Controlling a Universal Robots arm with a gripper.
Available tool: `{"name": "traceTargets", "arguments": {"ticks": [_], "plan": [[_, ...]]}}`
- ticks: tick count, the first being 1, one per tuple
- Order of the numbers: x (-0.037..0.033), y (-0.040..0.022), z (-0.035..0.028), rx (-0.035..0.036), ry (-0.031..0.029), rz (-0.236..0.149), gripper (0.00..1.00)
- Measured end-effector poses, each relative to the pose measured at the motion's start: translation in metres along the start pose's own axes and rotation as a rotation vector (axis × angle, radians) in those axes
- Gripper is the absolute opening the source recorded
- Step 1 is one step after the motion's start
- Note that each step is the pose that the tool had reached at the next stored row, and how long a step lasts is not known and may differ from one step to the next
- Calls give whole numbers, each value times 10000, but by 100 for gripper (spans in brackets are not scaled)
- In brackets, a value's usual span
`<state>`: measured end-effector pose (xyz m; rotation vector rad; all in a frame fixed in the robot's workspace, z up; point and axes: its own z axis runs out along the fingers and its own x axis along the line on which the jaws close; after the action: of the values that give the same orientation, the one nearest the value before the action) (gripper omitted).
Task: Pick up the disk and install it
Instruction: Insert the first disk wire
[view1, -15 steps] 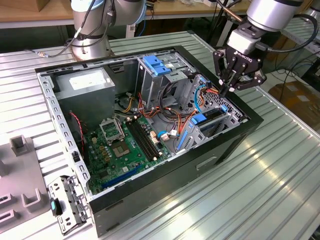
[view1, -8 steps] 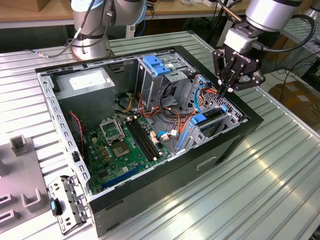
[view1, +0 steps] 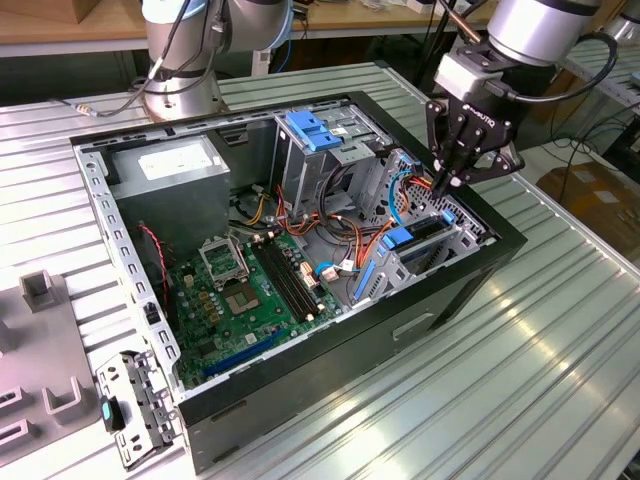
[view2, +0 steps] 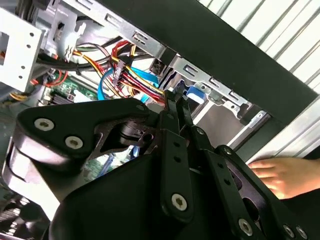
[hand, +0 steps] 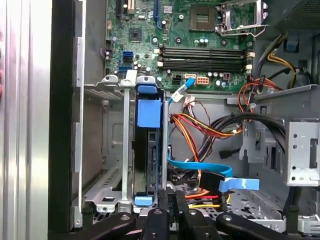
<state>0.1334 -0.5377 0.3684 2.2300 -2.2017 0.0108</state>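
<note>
The disk (hand: 146, 160) stands on edge in a slot of the metal drive cage (hand: 102, 150) inside the open computer case. Its blue carrier rails (hand: 149, 113) show along its upper side. In the exterior view the disk (view1: 424, 229) sits in the cage at the case's right end, with blue rail ends beside it. My gripper (view1: 447, 184) hangs just above that cage, fingers pointing down and nearly shut. In both wrist views the black fingertips (hand: 170, 199) are nearly together close over the end of the disk; a blue rail tab (view2: 193, 94) lies just beyond them.
Bundles of coloured cables (hand: 200, 132) run beside the cage. The motherboard (view1: 250, 290), the grey power-supply box (view1: 165, 165) and a tall cage with a blue latch (view1: 315, 130) fill the case. A person's hand (view2: 280, 175) rests outside the case wall. Grey fixtures (view1: 40, 290) lie at the exterior view's left.
</note>
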Motion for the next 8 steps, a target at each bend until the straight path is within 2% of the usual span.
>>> {"name": "traceTargets", "arguments": {"ticks": [3, 8], "plan": [[-1, 78, 16, -1, 1, 38, 17], [31, 123, 50, 0, 1, 41, 17]]}}
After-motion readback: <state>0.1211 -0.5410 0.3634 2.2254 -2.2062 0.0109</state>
